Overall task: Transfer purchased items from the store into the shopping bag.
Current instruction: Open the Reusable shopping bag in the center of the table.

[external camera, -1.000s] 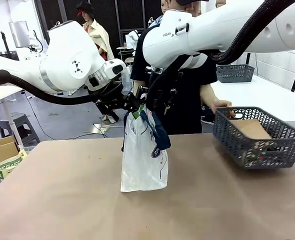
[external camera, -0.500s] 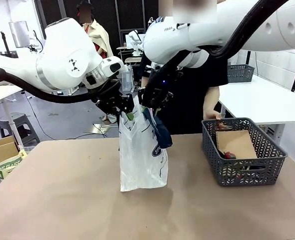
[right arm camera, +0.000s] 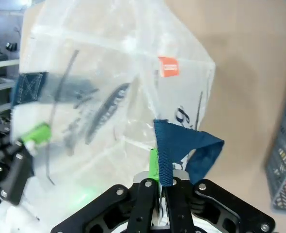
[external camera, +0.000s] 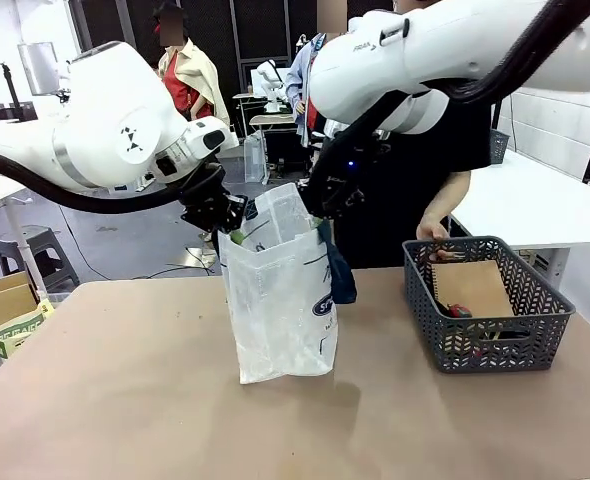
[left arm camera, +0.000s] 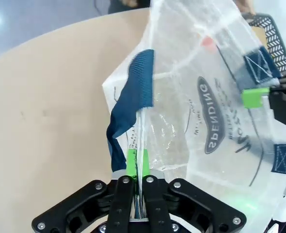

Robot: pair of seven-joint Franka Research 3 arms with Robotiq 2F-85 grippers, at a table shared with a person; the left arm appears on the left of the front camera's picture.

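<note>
While left gripper (external camera: 223, 214) and right gripper (external camera: 327, 203) clamp the shopping bag (external camera: 280, 310) by its rim, we've got bare table (external camera: 115, 390) at 9 o'clock; the right wrist view adds an orange tag (right arm camera: 167, 66).

The left end effector (external camera: 220, 213) and right end effector (external camera: 326, 205) have drawn apart, spreading the shopping bag (external camera: 280, 300) open; the basket (external camera: 475, 345) now sits level on the worktop (external camera: 125, 400).

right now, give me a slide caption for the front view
Left gripper and right gripper hold the shopping bag open while a person's hand rests at the basket
</note>
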